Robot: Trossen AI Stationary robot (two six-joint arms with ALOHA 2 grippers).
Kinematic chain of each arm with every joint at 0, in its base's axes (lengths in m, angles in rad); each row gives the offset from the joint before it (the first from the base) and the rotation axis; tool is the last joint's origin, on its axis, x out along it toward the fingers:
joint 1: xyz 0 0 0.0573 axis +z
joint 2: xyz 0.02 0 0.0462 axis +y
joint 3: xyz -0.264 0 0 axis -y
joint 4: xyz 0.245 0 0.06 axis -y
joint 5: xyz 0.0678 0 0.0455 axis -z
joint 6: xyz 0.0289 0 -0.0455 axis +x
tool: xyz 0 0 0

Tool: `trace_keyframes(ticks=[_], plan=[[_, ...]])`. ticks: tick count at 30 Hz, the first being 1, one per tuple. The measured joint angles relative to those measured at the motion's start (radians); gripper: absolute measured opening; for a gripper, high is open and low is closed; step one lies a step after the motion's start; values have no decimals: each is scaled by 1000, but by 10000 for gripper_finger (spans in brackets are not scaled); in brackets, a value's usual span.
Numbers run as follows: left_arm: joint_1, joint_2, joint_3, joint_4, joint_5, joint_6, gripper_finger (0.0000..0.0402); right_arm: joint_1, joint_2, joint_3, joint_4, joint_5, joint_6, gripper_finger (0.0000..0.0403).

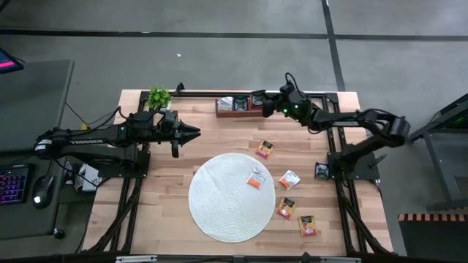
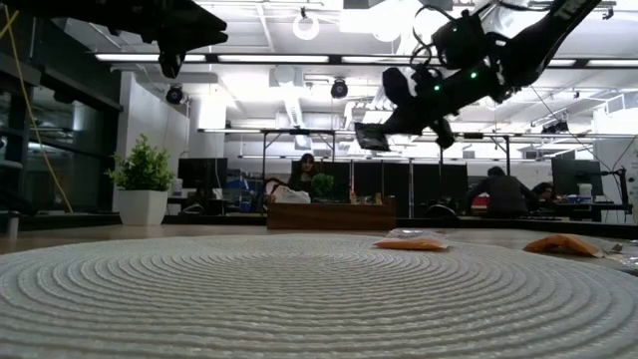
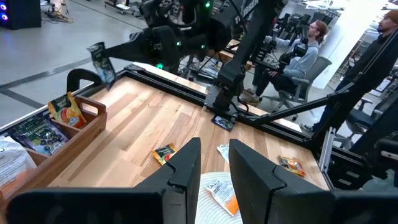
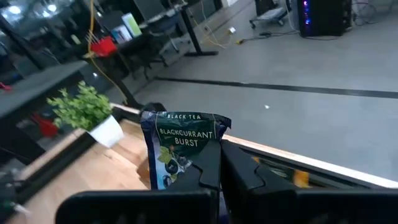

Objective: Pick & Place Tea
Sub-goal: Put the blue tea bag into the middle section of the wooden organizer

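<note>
My right gripper (image 1: 260, 103) hangs over the right end of the brown wooden tray (image 1: 219, 112) at the table's far edge, shut on a black tea sachet (image 4: 181, 144) marked "Blackcurrant Burst". The tray holds white, black and orange sachets (image 3: 67, 112). One white-and-orange sachet (image 1: 256, 177) lies flat on the round white woven mat (image 1: 219, 212). Several orange sachets (image 1: 265, 149) and a black one (image 1: 322, 170) lie on the wood to the mat's right. My left gripper (image 3: 214, 163) waits open above the table's left part, empty. My right gripper pinches the black sachet between its two fingers by one edge (image 4: 200, 163), in the wrist view its lower right part. The fingers (image 2: 399, 100) come nearly level from the table's right. The sachet (image 2: 371, 137) sticks out past the fingertips, tilted and lifted clear above the tray.
A small potted plant (image 1: 159, 96) stands at the table's far left corner. A dark frame rail (image 3: 180, 84) runs along the far edge behind the tray. Bare wood lies between the tray and the mat. People sit at desks in the room beyond.
</note>
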Motion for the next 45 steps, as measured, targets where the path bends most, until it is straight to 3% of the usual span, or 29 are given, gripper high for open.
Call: trace_keyframes(ticks=[9, 17, 35, 45], plan=[[0, 0, 0, 0, 0, 0, 83, 8, 169, 5, 176, 21, 55, 0], [0, 0, 0, 0, 0, 0, 83, 19, 324, 150, 165, -7, 64, 0], [0, 0, 0, 0, 0, 0, 83, 20, 458, 419, -237, 12, 106, 0], [0, 0, 0, 0, 0, 0, 83, -3, 471, 449, -318, 15, 130, 0]])
